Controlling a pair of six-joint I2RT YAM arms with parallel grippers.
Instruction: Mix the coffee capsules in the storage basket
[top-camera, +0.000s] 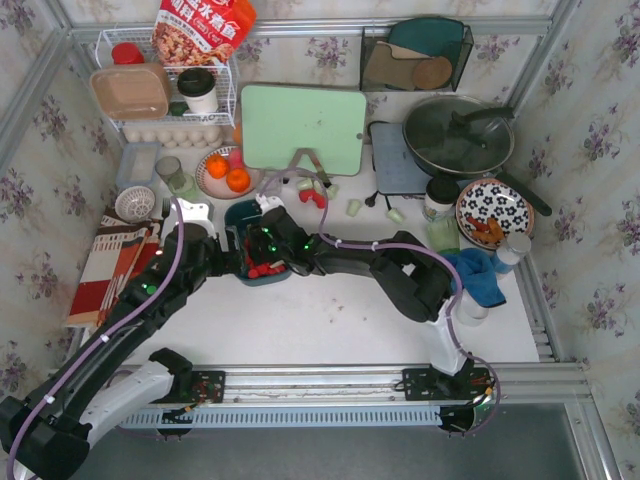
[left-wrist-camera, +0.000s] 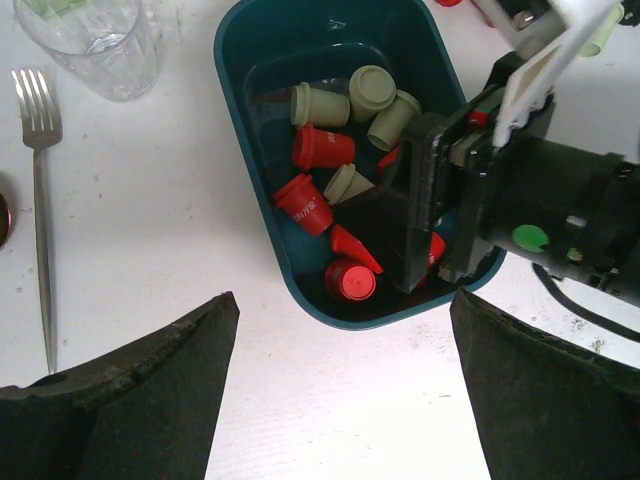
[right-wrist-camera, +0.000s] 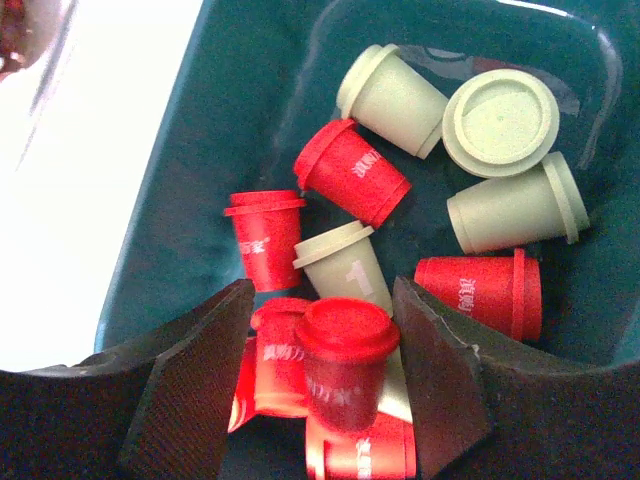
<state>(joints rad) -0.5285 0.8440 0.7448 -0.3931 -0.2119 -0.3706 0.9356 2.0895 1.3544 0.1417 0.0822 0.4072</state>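
From above, the storage basket (top-camera: 263, 281), a smooth dark teal plastic tub with rounded corners, sits left of the middle of the table (top-camera: 330, 320). The right gripper (top-camera: 264, 243) dips into it from the right, over red coffee capsules (top-camera: 262, 268).

In the left wrist view the left gripper (left-wrist-camera: 342, 298) hovers with its matte black fingers spread wide and nothing between them. The basket lies just beyond their tips. Inside it are tapered, rimmed pods, glossy red and pale mint, mostly tumbled on their sides. A metal fork (left-wrist-camera: 40, 190) lies left of the tub.

The right wrist view shows the right jaws partly open astride one red capsule (right-wrist-camera: 345, 365). It sits close against one finger with a gap at the other, so it is not clamped.
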